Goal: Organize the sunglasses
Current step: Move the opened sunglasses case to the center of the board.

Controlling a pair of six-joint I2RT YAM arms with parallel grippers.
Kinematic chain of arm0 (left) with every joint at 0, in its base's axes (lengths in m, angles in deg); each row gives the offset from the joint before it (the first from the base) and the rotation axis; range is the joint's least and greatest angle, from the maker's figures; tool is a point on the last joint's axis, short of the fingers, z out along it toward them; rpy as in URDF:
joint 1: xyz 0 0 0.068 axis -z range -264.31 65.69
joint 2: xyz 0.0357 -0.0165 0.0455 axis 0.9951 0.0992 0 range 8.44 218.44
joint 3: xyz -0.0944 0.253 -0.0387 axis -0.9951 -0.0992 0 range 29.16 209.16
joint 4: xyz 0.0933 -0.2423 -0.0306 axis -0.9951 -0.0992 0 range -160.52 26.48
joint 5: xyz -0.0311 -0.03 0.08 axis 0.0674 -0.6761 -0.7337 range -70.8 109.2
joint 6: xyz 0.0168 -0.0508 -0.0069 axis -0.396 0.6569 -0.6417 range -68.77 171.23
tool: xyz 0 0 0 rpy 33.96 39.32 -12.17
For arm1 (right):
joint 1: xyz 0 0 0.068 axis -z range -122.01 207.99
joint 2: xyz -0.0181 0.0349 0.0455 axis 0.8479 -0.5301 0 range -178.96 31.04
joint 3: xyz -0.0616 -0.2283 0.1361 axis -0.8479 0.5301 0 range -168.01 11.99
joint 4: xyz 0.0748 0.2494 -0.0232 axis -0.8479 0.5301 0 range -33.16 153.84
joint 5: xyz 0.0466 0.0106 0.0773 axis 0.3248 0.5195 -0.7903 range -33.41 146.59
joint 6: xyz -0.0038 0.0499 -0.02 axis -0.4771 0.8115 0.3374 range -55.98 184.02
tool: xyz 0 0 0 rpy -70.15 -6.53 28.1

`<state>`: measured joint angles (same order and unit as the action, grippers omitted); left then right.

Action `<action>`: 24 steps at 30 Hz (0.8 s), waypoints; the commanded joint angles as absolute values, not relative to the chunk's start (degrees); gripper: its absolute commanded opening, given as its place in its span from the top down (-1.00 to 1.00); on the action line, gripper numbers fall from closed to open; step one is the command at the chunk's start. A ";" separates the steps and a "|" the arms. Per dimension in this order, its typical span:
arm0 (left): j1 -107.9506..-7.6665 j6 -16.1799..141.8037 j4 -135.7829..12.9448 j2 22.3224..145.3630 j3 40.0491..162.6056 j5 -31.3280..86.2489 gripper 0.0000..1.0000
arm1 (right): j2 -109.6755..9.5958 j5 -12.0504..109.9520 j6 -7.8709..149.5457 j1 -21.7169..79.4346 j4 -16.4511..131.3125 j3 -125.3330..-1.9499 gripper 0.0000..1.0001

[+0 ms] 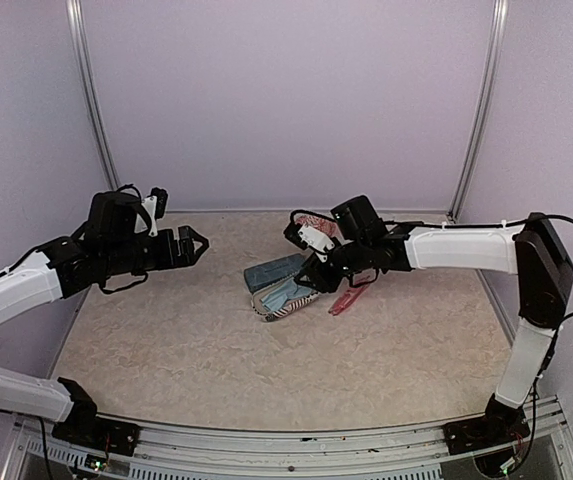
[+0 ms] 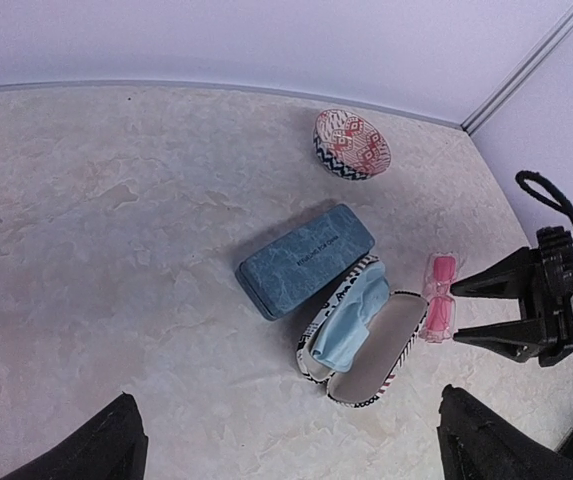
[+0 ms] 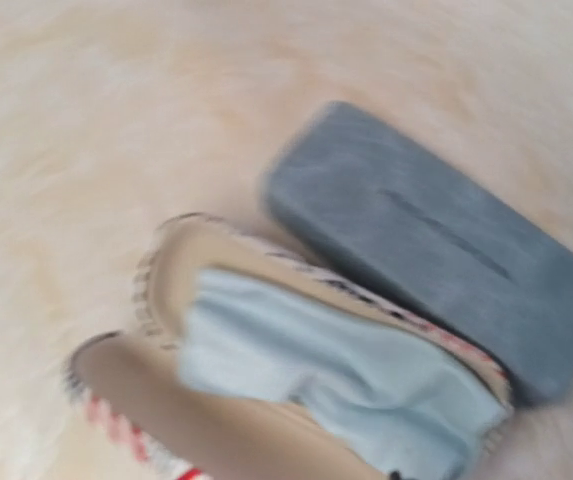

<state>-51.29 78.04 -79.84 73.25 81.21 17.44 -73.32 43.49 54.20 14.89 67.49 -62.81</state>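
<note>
Pink sunglasses [image 2: 439, 298] lie uncased beside open patterned case [image 2: 366, 352] | right fingers [image 2: 506, 277] parted, empty; left fingers [image 2: 96, 445] spread | next: pinch frame, case it.

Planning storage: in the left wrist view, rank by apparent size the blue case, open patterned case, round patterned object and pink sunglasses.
1. open patterned case
2. blue case, close to it, unsure
3. round patterned object, though farther away
4. pink sunglasses

white shells [image 1: 461, 248], black joints [image 1: 546, 265], black bases [image 1: 481, 435]; right tool [image 2: 455, 313] black, pointed
</note>
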 commanded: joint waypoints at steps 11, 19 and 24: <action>-57.42 74.59 -87.57 66.58 83.39 15.92 -0.98 | -72.42 35.11 14.59 13.67 67.66 -56.94 0.05; -59.37 72.59 -86.76 63.84 80.32 17.36 -0.97 | -76.15 45.32 6.81 11.41 66.01 -58.19 0.02; -61.00 72.62 -86.18 63.23 79.14 19.90 -0.98 | -79.10 51.19 3.66 9.93 62.91 -59.05 0.01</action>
<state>-59.62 73.69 -86.44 64.07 80.51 17.70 -76.48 45.17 8.01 11.24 65.94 -57.06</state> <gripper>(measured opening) 0.989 0.492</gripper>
